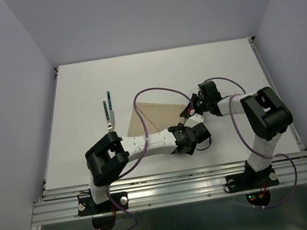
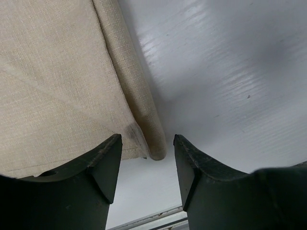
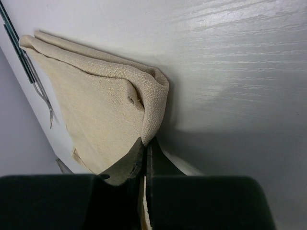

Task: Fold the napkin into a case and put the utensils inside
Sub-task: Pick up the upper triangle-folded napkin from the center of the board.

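The beige napkin point(image 1: 156, 116) lies folded into a four-sided shape on the white table; a case is out of view. My right gripper point(image 1: 191, 110) is shut on the napkin's right corner, and in the right wrist view the cloth point(image 3: 100, 110) bunches up into the pinched jaws of the right gripper point(image 3: 147, 142). My left gripper point(image 1: 193, 136) stands open at the near right corner, its fingertips either side of the folded hem point(image 2: 144, 115) without touching it. The utensils point(image 1: 108, 109), silver with dark green handles, lie left of the napkin, apart from both grippers.
An aluminium rail point(image 1: 175, 184) runs along the table's near edge, just behind the left gripper. Purple cables point(image 1: 156, 91) loop over the napkin area. Grey walls enclose the table at the left, the back and the right.
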Available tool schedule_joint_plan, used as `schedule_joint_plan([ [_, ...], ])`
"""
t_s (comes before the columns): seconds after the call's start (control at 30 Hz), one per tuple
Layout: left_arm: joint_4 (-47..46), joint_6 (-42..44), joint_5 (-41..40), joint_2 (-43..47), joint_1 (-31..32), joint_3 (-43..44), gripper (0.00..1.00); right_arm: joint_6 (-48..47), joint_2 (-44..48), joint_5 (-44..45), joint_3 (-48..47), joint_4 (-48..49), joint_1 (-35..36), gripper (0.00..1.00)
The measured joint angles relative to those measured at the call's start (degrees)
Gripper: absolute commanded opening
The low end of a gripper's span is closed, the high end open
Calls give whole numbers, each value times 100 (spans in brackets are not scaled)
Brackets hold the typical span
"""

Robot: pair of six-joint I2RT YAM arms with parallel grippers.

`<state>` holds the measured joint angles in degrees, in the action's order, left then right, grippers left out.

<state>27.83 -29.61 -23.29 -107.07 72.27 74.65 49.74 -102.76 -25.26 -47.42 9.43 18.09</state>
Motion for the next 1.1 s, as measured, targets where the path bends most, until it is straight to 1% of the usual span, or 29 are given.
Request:
schedule_joint_plan([
  [0.27,50,68,-92,-28,39,90,58,0,2,2,0,0,0,1],
  [0.47,9,133,-109,-236,39,90,55,0,2,4,0,0,0,1],
  [0.77,-160,181,-92,-472,39,68,45,0,2,20,0,-2,0,1],
  [0.83,-216,192,-98,-481,39,46,45,0,2,22,0,-2,0,1],
  [0.93,-295,238,-120,-481,37,9,38,-7,15,48,0,-24,0,1],
  [0.97,-328,256,-122,-481,35,-4,32,-13,31,66,0,-44,0,1],
  [1.03,-461,321,-116,-472,24,-59,24,-42,76,101,0,-83,0,1],
  [1.07,-533,343,-107,-459,24,-96,14,-48,109,114,2,-111,0,1],
  [1.1,-605,374,-85,-437,13,-142,9,-50,131,127,2,-131,0,1],
])
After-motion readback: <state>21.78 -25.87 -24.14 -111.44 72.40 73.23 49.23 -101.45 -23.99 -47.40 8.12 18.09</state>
